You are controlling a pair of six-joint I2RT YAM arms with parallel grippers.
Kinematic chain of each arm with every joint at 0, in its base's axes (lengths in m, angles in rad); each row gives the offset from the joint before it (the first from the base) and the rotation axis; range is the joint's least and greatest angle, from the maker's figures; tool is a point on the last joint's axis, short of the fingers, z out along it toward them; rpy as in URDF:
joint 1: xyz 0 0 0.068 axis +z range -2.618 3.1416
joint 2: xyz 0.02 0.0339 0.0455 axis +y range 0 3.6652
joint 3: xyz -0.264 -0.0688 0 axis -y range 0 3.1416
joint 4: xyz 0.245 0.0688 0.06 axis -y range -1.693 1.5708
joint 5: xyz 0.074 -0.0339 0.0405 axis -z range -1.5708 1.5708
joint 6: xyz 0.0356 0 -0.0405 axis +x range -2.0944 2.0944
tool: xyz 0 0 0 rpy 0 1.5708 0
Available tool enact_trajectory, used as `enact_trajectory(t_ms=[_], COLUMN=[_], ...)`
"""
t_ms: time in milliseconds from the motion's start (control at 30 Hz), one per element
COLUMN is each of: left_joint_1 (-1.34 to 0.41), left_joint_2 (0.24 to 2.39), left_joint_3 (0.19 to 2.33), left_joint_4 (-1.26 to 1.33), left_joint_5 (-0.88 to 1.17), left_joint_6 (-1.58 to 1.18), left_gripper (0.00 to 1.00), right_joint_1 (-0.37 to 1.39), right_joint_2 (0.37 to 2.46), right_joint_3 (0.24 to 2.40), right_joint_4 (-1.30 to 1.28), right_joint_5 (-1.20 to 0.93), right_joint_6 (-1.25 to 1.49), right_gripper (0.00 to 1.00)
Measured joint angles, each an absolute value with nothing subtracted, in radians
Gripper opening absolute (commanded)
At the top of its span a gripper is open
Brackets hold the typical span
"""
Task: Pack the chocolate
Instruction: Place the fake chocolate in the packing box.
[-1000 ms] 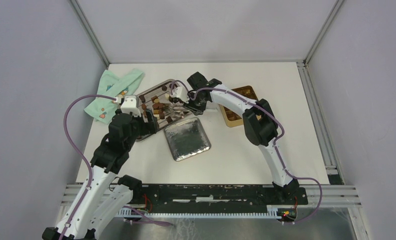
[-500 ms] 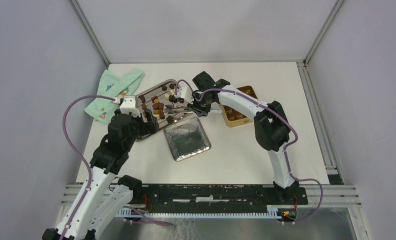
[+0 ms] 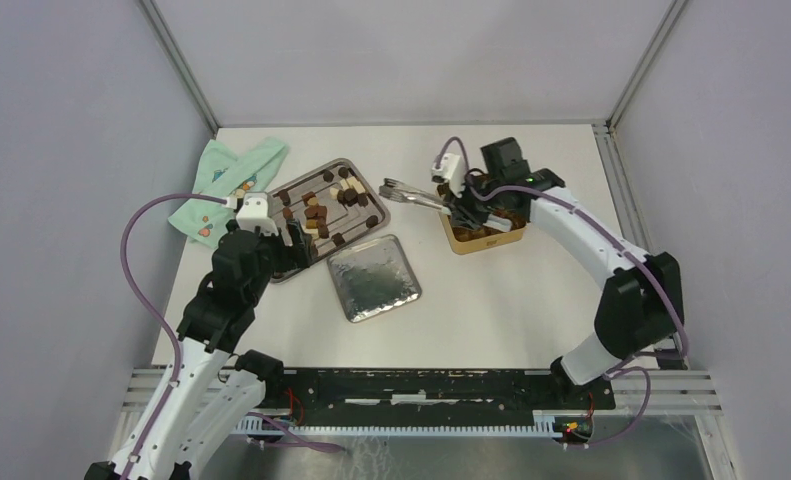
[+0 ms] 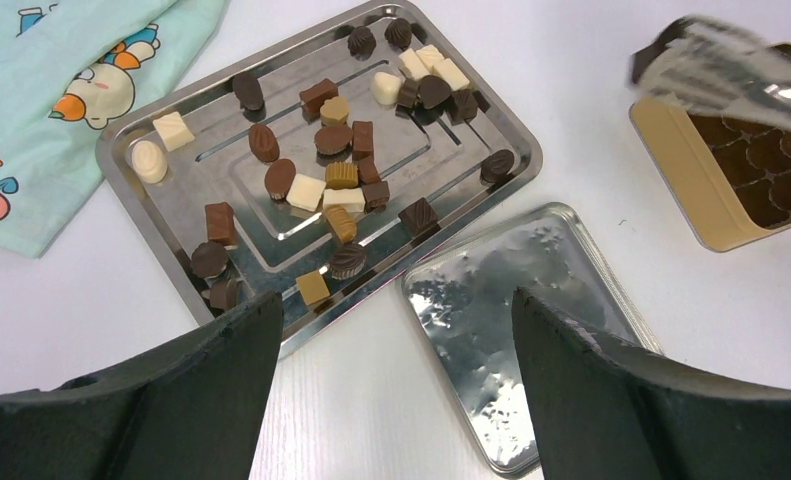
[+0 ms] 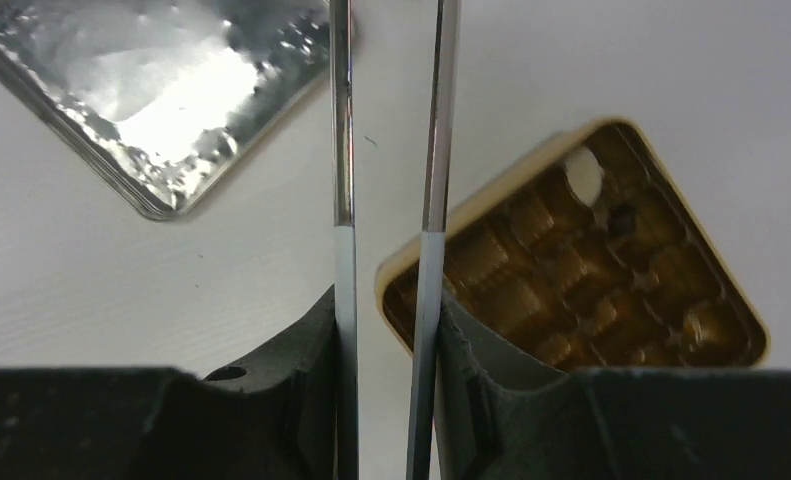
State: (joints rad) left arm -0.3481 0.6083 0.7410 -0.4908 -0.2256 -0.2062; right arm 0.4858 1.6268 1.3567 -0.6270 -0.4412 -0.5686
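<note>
The chocolate (image 4: 336,175), many small dark brown, light brown and cream-white pieces, lies scattered on a ribbed rectangular steel tray (image 3: 363,172) at about ten o'clock from the table's middle. Just beyond the tray, toward nine o'clock, lies a crumpled mint-green cloth with cartoon prints (image 3: 226,180). The left gripper (image 3: 296,238) hangs over the tray's near edge, at its eight o'clock side, with its black fingers (image 4: 171,390) spread wide and nothing between them. A shiny silver square lid (image 3: 374,277) lies flat just beside the tray, at its four o'clock corner. At two o'clock on the table sits an open gold square tin (image 3: 486,243) with a brown moulded insert. The right gripper (image 3: 458,205) is over the tin's nine o'clock edge, clamped on a pair of slim steel tongs (image 3: 411,193) whose tips point toward nine o'clock, between tin and tray. Something dark shows at the blurred tips in the left wrist view; what it is cannot be told.
</note>
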Motion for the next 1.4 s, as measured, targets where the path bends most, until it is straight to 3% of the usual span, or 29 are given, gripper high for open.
enact_trajectory(t_ms=[233,367,1400], left_joint_1=[-0.348,-0.348,-0.348], left_joint_2=[0.610,0.620,0.625], left_joint_3=[0.741,0.740,0.737], left_joint_4=[-0.491,-0.491,-0.491], left_joint_5=[-0.225,-0.224,-0.206], left_joint_6=[-0.206,-0.206,-0.206], left_gripper=[0.89,0.89,0.89], right_joint_1=[0.157,0.062,-0.023], right_joint_2=[1.483,1.488,1.591], right_joint_3=[1.168,1.129,1.104], right_joint_4=[-0.516,-0.498,-0.462], right_joint_5=[-0.500,-0.484,-0.358], right_joint_6=[-0.516,-0.485,-0.462], right_gripper=[0.01,0.02,0.13])
